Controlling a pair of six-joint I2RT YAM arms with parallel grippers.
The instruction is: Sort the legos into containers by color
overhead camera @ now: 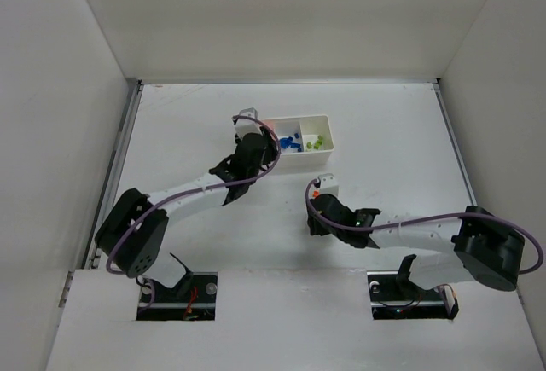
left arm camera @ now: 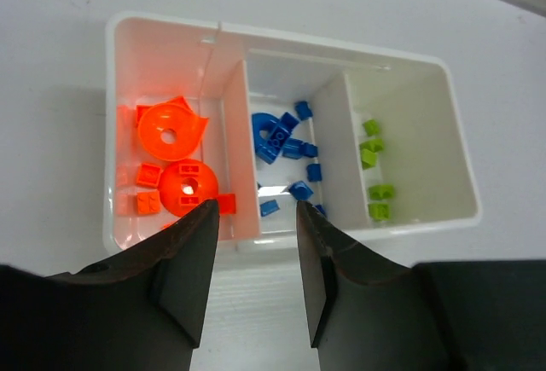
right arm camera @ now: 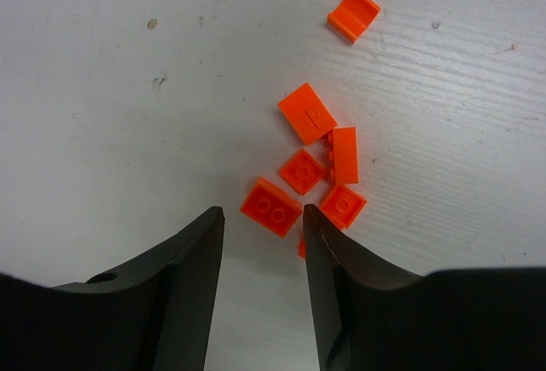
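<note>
The white tray [left arm camera: 424, 136] has three containers side by side. Its left one holds orange legos [left arm camera: 171, 132], two of them large and round. The middle one holds blue legos [left arm camera: 275, 132] and the right one yellow-green legos [left arm camera: 372, 145]. My left gripper [left arm camera: 254, 211] hangs open and empty over the tray's near wall, about above the orange-blue divider. Several loose orange legos [right arm camera: 307, 113] lie on the table. My right gripper [right arm camera: 263, 211] stands open just above them, and a two-stud orange brick [right arm camera: 271, 206] lies at its fingertips. Neither gripper holds anything.
In the top view the tray [overhead camera: 328, 120] sits at the middle back of the white table, the left gripper [overhead camera: 263, 136] at its left end and the right gripper [overhead camera: 318, 192] in front of it. White walls enclose the table.
</note>
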